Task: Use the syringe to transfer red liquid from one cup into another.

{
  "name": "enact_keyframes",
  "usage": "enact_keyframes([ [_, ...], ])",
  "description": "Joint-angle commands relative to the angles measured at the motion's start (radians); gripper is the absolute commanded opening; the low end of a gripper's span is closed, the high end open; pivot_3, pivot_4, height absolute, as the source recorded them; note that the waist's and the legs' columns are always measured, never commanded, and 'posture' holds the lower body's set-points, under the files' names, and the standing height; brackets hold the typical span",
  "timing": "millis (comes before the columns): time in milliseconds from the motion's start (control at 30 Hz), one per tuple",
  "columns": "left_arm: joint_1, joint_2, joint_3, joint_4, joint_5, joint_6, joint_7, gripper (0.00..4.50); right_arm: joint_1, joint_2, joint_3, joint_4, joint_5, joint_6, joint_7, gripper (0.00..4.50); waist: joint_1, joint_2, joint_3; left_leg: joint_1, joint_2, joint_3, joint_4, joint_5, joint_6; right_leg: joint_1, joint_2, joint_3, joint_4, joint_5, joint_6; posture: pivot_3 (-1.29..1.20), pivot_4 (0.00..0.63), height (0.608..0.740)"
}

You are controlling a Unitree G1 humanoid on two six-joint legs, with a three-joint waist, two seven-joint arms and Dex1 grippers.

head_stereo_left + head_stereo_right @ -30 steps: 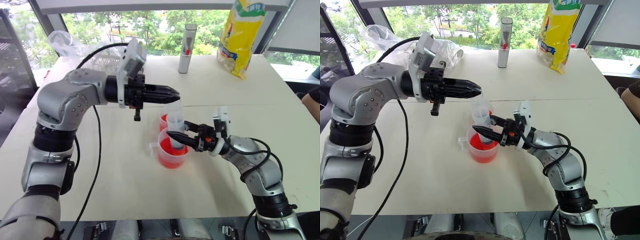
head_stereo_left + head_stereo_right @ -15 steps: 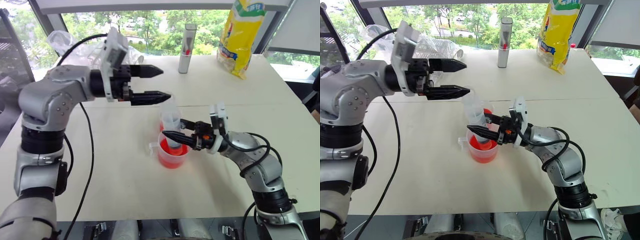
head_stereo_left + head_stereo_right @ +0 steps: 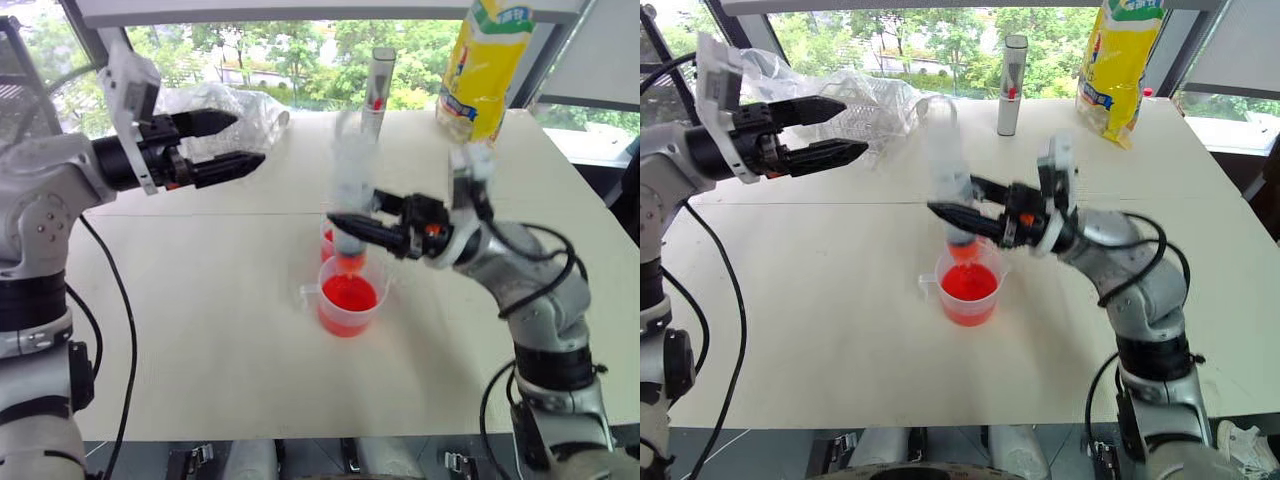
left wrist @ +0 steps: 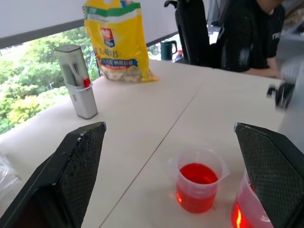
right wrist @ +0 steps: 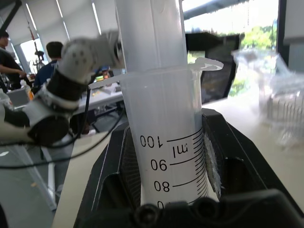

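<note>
Syringe (image 5: 171, 156) graduations read 100, 90, 80, ml.

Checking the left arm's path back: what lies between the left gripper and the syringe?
Only bare table between the left gripper and the syringe, seen in both eye views.

The white desk (image 3: 840, 300) carries the handled beaker (image 3: 969, 294) near its middle, a smaller cup (image 4: 197, 179) apparently touching at 12 o'clock, a grey tube (image 3: 1011, 71), yellow bag (image 3: 1118, 60) and crumpled plastic (image 3: 875, 100) along the far edge
</note>
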Motion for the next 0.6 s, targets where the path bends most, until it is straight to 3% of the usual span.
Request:
enact_keyframes([
  [33,0.028,-0.013,0.000,-0.053,0.010,-0.032,0.016,4.44,-0.146,0.000,-0.061,0.149,0.007,-0.024,0.006,1.40,0.001,0.000,0.000,0.000,0.000,0.000,0.000,0.000,0.000,0.000,0.000,0.000,0.000,0.000,0.000,0.00,0.150,0.740],
  [200,0.059,-0.033,-0.013,-0.094,0.018,-0.036,0.035,4.44,-0.254,0.035,-0.028,0.384,-0.093,-0.129,0.073,1.40,0.001,0.000,0.000,-0.001,0.000,0.000,-0.001,0.000,0.000,-0.001,0.000,0.001,-0.001,0.000,0.000,0.00,0.150,0.740],
  [367,0.044,-0.051,-0.023,-0.113,0.009,-0.028,0.055,4.44,-0.262,0.085,0.011,0.563,-0.197,-0.259,0.140,1.40,0.000,0.000,0.000,-0.002,0.000,0.000,-0.001,0.000,0.000,-0.002,0.000,0.001,-0.001,0.000,0.000,0.00,0.150,0.740],
  [600,-0.041,-0.085,-0.037,-0.087,0.006,-0.027,0.078,4.44,-0.234,0.117,0.018,0.616,-0.245,-0.319,0.175,1.40,0.000,0.000,0.000,-0.002,0.000,0.000,-0.001,0.000,0.000,-0.002,0.000,0.001,0.000,0.000,0.000,0.00,0.150,0.740],
])
